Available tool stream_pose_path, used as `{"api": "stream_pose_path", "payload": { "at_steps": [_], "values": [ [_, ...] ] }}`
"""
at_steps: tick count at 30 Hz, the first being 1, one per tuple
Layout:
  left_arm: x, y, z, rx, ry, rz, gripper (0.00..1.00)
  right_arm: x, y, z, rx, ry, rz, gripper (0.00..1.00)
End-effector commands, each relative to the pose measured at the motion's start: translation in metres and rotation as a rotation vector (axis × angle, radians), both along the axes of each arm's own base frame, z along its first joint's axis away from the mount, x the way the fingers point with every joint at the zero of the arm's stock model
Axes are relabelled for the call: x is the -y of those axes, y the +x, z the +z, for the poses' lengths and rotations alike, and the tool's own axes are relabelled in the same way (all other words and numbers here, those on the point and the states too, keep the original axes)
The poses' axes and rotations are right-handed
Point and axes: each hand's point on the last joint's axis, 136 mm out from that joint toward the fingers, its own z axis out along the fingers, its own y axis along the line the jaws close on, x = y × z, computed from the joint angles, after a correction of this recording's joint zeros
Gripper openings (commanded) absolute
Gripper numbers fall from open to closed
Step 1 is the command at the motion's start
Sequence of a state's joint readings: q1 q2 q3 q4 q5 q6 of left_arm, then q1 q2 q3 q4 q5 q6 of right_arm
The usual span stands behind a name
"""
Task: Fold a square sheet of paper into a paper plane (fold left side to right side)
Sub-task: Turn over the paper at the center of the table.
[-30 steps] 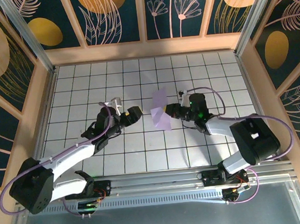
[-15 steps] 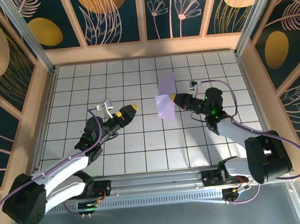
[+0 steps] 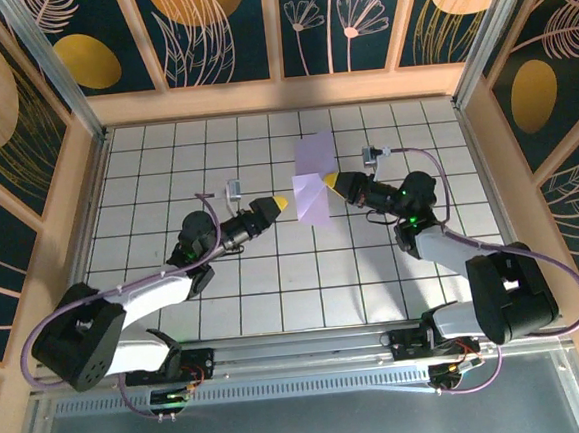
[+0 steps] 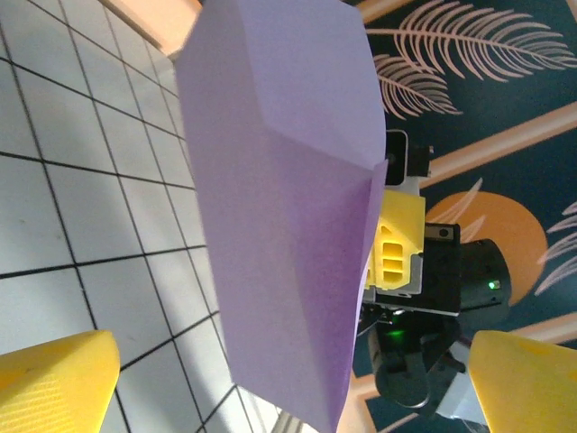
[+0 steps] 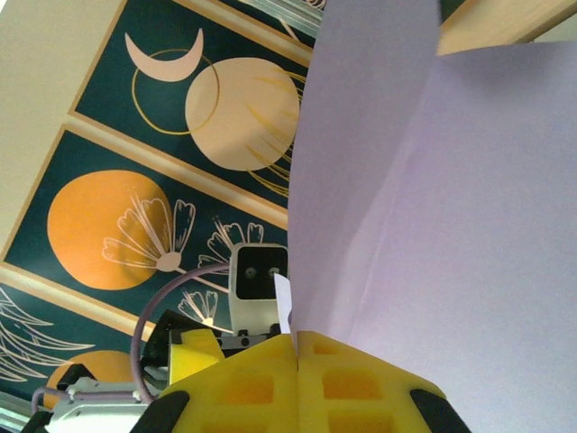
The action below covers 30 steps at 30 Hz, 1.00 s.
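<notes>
The right gripper [image 3: 333, 183] is clamped on the edge of the purple sheet of paper [image 3: 314, 180], holding it up, partly folded, above the middle of the worktop [image 3: 164, 156]. The left gripper [image 3: 280, 204] is just beside the sheet, fingers [image 4: 56, 381] apart.

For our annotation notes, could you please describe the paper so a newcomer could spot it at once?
Above the white tiled table, look just right of centre, between the left gripper and the right gripper. The paper is the creased lavender sheet pinched in the right gripper, the only coloured sheet against the white tiles.
</notes>
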<state>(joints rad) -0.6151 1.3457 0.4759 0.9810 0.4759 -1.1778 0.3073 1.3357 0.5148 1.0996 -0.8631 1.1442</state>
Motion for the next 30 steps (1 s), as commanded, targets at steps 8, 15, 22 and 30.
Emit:
{"api": "stream_pose_path", "payload": {
  "at_steps": [8, 15, 22, 30],
  "values": [
    [0.031, -0.008, 0.031, 0.056, -0.107, -0.153, 0.88, -0.019, -0.015, 0.005, 0.017, 0.054, 0.079, 0.0],
    [0.034, -0.005, 0.036, 0.057, -0.135, -0.156, 0.64, -0.022, -0.014, -0.004, -0.002, 0.053, 0.073, 0.0],
    [0.031, -0.002, 0.033, 0.052, -0.109, -0.119, 0.38, -0.021, -0.011, -0.013, -0.014, 0.021, 0.05, 0.02],
    [0.026, 0.001, 0.02, 0.041, -0.015, -0.078, 0.1, -0.015, -0.009, -0.019, -0.002, -0.03, 0.012, 0.25]
  ]
}}
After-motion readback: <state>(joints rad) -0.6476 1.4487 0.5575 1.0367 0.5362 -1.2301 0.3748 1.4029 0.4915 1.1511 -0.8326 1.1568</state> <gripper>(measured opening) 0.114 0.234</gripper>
